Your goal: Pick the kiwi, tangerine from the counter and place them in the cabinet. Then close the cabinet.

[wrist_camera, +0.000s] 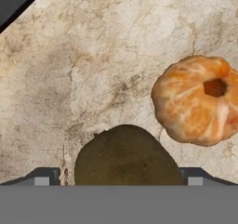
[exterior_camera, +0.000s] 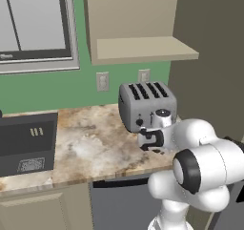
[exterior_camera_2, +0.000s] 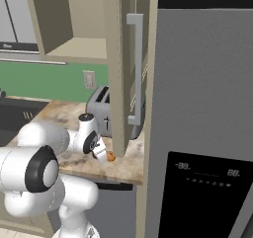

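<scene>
- In the hand view we look straight down at our tool [wrist_camera: 119, 181]: its two dark tips stand far apart at the bottom edge, with nothing clamped between them.
- Between those tips lies the kiwi [wrist_camera: 125, 155], a dull, dark brown rounded hump resting on the surface [wrist_camera: 69, 79].
- Just beside the kiwi in that view, not quite touching it, sits the tangerine [wrist_camera: 197, 100], bright orange, lumpy, with pale streaks and a dark dimple at its stem end.
- The surface under both fruits is beige and brown marbled stone with fine crack-like veins.
- From the right base view we see our white, glossy arm bent low over the surface's front part, and a small orange speck of the tangerine [exterior_camera_2: 111, 157] peeks out just past the wrist.
- Behind the wrist stands a toaster [exterior_camera: 147, 105], a boxy brushed-metal body with four dark slots on top.
- To the left on the surface sits a dark sunken sink.
- On the green wall behind are two pale outlet plates [exterior_camera: 102, 81].
- Above hangs the cabinet [exterior_camera: 143, 50], tan and matte, its plain inner shelf bare; its panelled door [exterior_camera_2: 126, 69] stands swung open, carrying a slim grey bar handle [exterior_camera_2: 136, 69].
- At the right rises a tall grey refrigerator [exterior_camera_2: 202, 108] with a black panel.
</scene>
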